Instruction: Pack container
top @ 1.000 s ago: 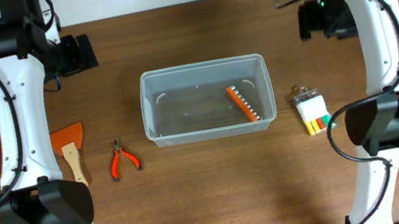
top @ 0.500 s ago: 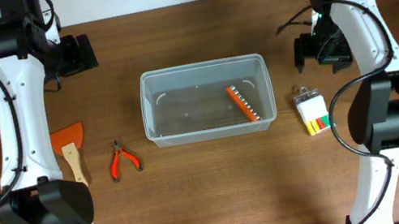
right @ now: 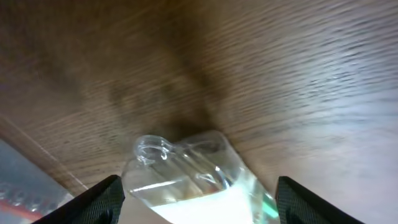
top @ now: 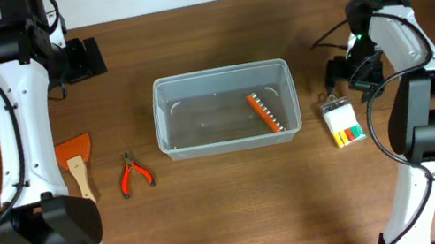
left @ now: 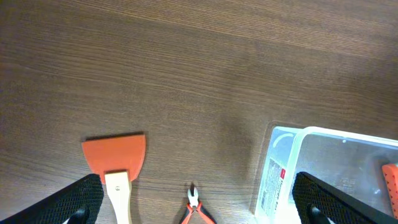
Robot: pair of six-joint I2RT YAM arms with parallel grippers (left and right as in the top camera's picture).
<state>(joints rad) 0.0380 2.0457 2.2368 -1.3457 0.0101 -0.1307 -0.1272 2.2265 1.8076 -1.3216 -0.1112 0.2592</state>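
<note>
Container (top: 199, 118): mid-table, upright, open top. One orange tool (top: 263, 112) lies inside toward its right end; the rest of the floor is bare.

Right of container: small clear packet (top: 341, 123) with coloured pieces, flat on the table (top: 242, 207). The right gripper (top: 338, 81) hangs just over the packet's far end. In the wrist view its jaws are spread wide to either side of the packet's clear top, and nothing is gripped.

Left of container: pliers (top: 133, 175), then a scraper (top: 77, 165) further out. The left gripper (top: 86, 59) is beyond and left of the container, with its jaws spread and empty.

Handling, judged: the container looks light, with thin walls that are slick and likely to flex. A one-sided push could slide it. If it needs steadying, pinch the rim over a short end wall and avoid squeezing mid-wall. Drop items in from above, clear of the rim.
</note>
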